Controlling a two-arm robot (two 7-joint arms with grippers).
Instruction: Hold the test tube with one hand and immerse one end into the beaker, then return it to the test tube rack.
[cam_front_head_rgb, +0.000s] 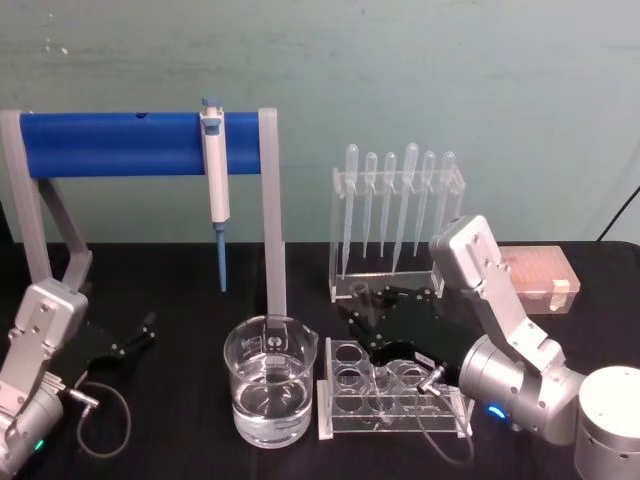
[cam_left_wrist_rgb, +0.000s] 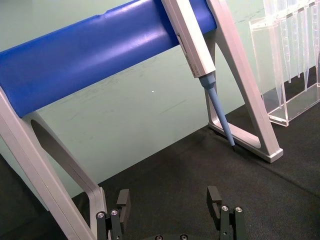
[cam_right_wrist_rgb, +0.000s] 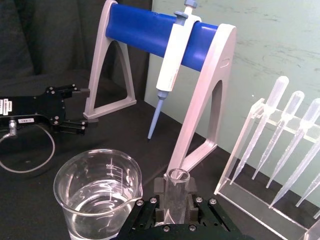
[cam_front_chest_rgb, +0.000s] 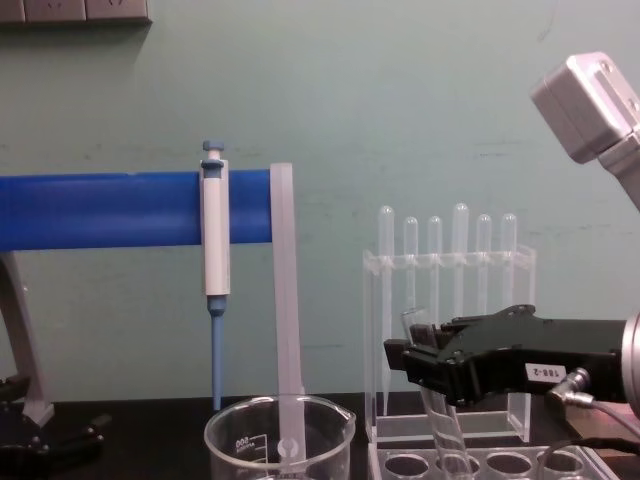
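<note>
Right claw (cam_front_chest_rgb: 412, 362) clamped on test tube (cam_front_chest_rgb: 441, 415), tilted in rack (cam_front_head_rgb: 395, 402); beaker (cam_right_wrist_rgb: 65, 195) dip and return seemingly pending. Left claw (cam_left_wrist_rgb: 170, 197) parked, jaws apart.

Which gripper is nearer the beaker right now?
Right. The right gripper holds the test tube in the rack, just beside the beaker; the left gripper sits open, farther off on the beaker's other side.

Tilted test tube (cam_right_wrist_rgb: 176, 194) beside half-filled beaker (cam_right_wrist_rgb: 95, 216)
</note>
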